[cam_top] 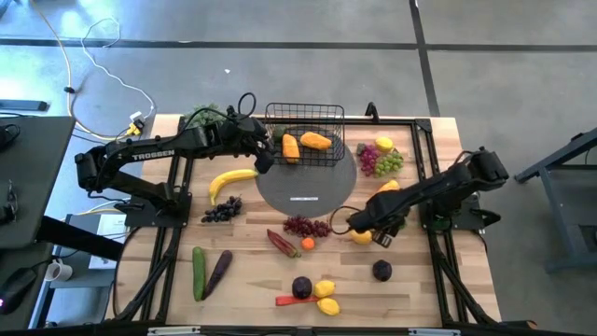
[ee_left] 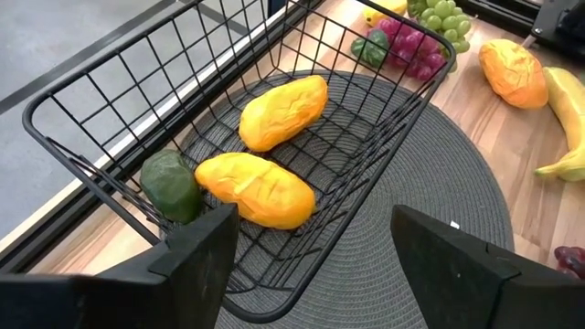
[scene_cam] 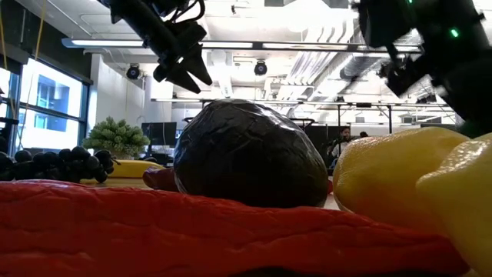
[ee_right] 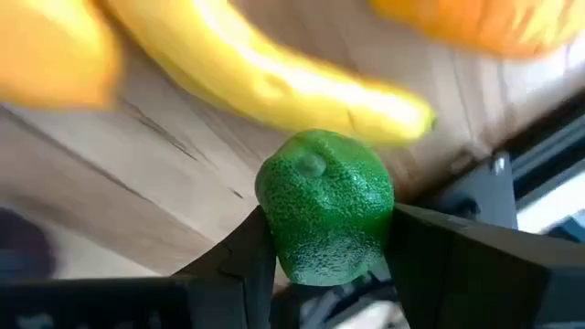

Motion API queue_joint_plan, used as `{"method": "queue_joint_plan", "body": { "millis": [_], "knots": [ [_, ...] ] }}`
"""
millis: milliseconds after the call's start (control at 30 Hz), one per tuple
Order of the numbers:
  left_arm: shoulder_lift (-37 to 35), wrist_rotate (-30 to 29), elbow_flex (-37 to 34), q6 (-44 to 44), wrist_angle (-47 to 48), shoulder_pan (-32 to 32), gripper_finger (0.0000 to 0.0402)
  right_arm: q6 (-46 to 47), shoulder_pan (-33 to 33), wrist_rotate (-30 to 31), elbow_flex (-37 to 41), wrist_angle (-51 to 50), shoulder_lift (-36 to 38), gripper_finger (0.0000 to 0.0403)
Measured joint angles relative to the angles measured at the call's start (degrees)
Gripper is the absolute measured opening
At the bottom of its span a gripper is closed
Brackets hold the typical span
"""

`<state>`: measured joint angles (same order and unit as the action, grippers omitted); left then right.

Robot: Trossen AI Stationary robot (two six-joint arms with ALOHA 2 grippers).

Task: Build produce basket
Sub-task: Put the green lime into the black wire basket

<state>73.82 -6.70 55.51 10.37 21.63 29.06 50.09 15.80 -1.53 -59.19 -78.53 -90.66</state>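
The black wire basket (cam_top: 305, 108) stands at the far middle of the table, partly on a grey round disc (cam_top: 308, 187). In it lie two yellow-orange fruits (ee_left: 274, 110) (ee_left: 256, 187) and a dark green one (ee_left: 169, 183). My left gripper (ee_left: 311, 238) hovers open above the basket's left rim (cam_top: 266, 157). My right gripper (ee_right: 324, 242) is right of the disc (cam_top: 359, 224), shut on a green lime (ee_right: 324, 201). Below the lime lie a yellow banana (ee_right: 274, 73) and an orange fruit (ee_right: 475, 23). My right gripper pinches the lime's two opposite sides (ee_right: 270, 215) between its two fingers (ee_right: 233, 265). The fingers come from above, pointing steeply down. The lime is lifted clear of the table, over the banana.
Loose produce covers the table: a banana (cam_top: 230, 179), dark grapes (cam_top: 221, 211), red grapes (cam_top: 306, 226), a cucumber (cam_top: 198, 273), an eggplant (cam_top: 218, 273), plums (cam_top: 381, 270), lemons (cam_top: 325, 295), a chilli (cam_top: 283, 243), and mixed grapes (cam_top: 381, 161). A leafy bunch (cam_top: 201, 117) sits at the far left.
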Motion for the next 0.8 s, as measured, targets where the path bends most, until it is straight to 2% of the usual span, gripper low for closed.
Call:
{"method": "queue_joint_plan", "body": {
  "millis": [200,467,800],
  "knots": [
    [0.0,0.0,0.0,1.5,0.0,0.0,0.0278,-1.7,-3.1,7.6,-8.8,0.7,1.1,0.0143],
    [0.0,0.0,0.0,3.0,0.0,0.0,0.0278,-10.1,-8.8,15.6,-18.6,6.3,1.1,0.0143],
    [0.0,1.6,0.0,3.1,0.0,0.0,0.0278,-22.5,-17.9,17.9,-22.7,21.9,1.1,0.0143]
  ]
}}
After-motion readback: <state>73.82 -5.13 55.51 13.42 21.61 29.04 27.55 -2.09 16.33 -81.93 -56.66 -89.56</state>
